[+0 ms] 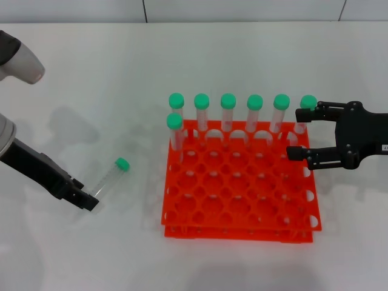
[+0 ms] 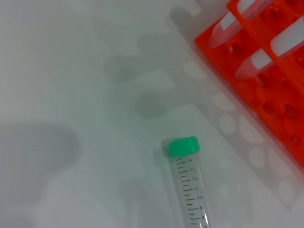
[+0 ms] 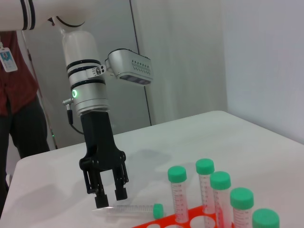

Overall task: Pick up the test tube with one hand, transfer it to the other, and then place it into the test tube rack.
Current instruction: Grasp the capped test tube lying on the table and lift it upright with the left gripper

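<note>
The test tube (image 1: 109, 176), clear with a green cap, lies flat on the white table to the left of the test tube rack (image 1: 237, 233). In the left wrist view the test tube (image 2: 189, 185) lies cap-end toward the orange rack (image 2: 280, 97). My left gripper (image 1: 88, 200) is low over the tube's bottom end. In the right wrist view this left gripper (image 3: 110, 197) stands open, fingers pointing down just above the tube (image 3: 130, 209). My right gripper (image 1: 298, 133) is open and empty over the rack's right back corner.
Several green-capped tubes (image 1: 228, 112) stand in the rack's back row, and one more (image 1: 174, 130) stands in the second row at the left. A person (image 3: 14, 95) stands beyond the table's left side, behind my left arm.
</note>
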`<action>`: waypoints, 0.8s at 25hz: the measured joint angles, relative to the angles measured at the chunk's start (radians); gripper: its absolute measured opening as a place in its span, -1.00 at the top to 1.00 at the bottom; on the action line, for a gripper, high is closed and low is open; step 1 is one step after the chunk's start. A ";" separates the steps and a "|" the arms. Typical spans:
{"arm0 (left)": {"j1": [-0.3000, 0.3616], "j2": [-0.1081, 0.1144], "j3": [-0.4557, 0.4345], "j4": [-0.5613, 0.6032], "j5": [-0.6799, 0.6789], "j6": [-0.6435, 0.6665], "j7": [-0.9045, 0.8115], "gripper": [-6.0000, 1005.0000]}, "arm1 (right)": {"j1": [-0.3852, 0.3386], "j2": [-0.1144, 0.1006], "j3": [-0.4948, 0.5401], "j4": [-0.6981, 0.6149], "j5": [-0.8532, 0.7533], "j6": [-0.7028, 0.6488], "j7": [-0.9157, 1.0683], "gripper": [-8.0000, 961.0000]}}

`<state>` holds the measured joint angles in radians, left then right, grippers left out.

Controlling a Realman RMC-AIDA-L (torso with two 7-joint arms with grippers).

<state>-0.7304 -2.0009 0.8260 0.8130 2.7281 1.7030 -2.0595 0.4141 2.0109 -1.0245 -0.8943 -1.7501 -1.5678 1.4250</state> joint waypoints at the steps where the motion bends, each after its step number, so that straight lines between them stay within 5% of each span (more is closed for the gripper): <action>1: -0.001 -0.001 0.000 0.000 0.000 0.000 0.000 -0.33 | 0.000 0.000 0.000 0.000 0.000 0.000 0.000 -0.62; 3: -0.001 -0.003 0.002 0.000 0.000 0.001 0.002 -0.20 | 0.000 0.000 0.000 0.000 0.000 0.000 0.000 -0.61; 20: 0.004 -0.009 0.035 -0.003 0.001 0.000 0.002 -0.18 | -0.003 0.000 0.000 0.000 0.000 0.000 -0.003 -0.60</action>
<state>-0.7260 -2.0102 0.8613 0.8099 2.7286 1.7032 -2.0576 0.4108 2.0109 -1.0247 -0.8943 -1.7502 -1.5678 1.4220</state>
